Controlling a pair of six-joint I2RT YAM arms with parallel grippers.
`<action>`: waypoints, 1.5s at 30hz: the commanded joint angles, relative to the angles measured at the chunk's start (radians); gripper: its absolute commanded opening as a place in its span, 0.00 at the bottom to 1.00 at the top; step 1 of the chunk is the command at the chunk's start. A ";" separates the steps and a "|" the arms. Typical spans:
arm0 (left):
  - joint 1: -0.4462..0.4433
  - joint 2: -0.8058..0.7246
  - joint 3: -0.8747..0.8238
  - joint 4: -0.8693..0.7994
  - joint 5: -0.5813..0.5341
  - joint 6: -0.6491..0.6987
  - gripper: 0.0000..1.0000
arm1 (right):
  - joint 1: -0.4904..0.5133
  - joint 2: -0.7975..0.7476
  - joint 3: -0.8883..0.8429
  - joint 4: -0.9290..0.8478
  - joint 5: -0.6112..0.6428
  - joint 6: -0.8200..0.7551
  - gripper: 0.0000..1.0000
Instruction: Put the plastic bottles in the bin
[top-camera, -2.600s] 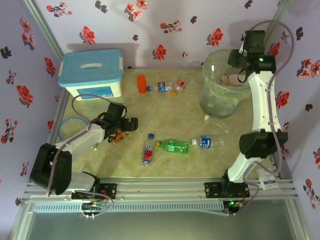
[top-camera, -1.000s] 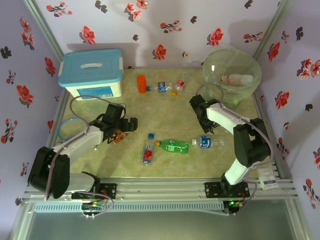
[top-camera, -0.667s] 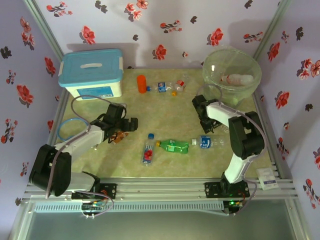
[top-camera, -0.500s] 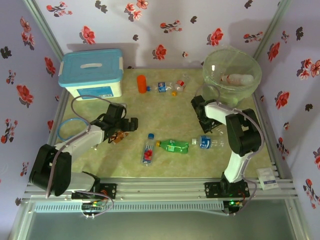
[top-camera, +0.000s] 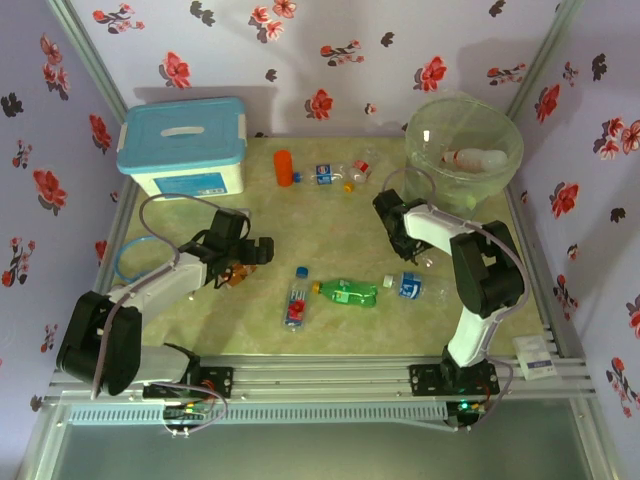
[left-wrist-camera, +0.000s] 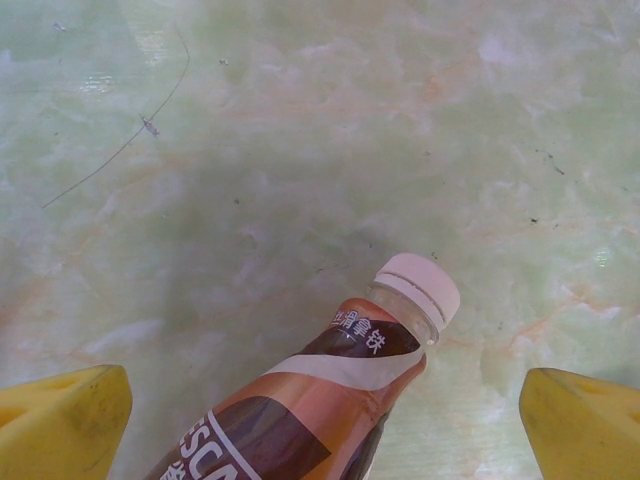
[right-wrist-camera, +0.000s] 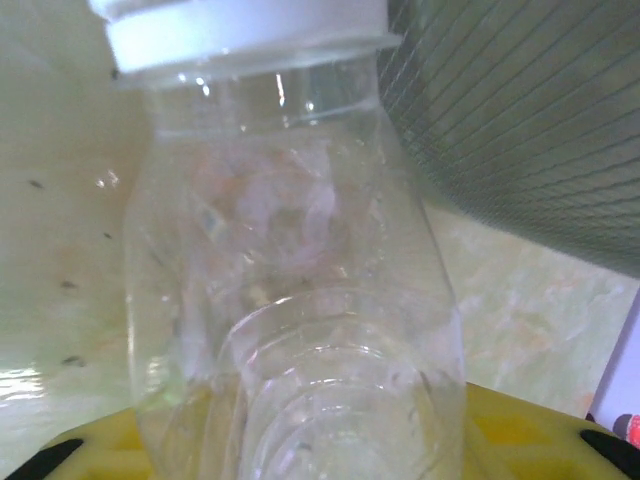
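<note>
At the left of the surface (top-camera: 330, 230), the left gripper (top-camera: 250, 258) hangs low with its jaws spread as wide as they go and nothing in its grasp. In the left wrist view its yellow fingers (left-wrist-camera: 60, 420) sit at the two bottom corners. A brown bottle (left-wrist-camera: 310, 410) with a white cap (left-wrist-camera: 418, 292) lies on the surface between them, clear of both.

Toward the middle lie a red-labelled bottle (top-camera: 296, 303), a green bottle (top-camera: 347, 292) and a blue-labelled bottle (top-camera: 414, 285). An orange bottle (top-camera: 284, 167) and a few small clear ones lie farther back.

To the right, the right gripper (top-camera: 408, 250) is down at the surface, just beside the foot of the bin (top-camera: 430, 120). Its jaws are partly closed around a clear bottle (right-wrist-camera: 290, 250) with a white cap, with yellow pads (right-wrist-camera: 520, 430) showing on both sides of it. I cannot tell whether they press it yet.

One bottle with a white label (top-camera: 478, 158) lies inside the bin.
</note>
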 joint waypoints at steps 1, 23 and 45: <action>0.008 -0.024 0.001 -0.012 -0.003 0.018 1.00 | 0.029 -0.054 0.107 -0.044 0.006 0.018 0.45; 0.008 -0.011 0.059 -0.054 0.000 0.034 1.00 | -0.026 -0.200 0.742 -0.144 -0.142 -0.061 0.41; 0.008 -0.050 0.023 -0.067 -0.010 0.014 1.00 | -0.394 0.099 0.931 0.010 -0.310 -0.001 0.38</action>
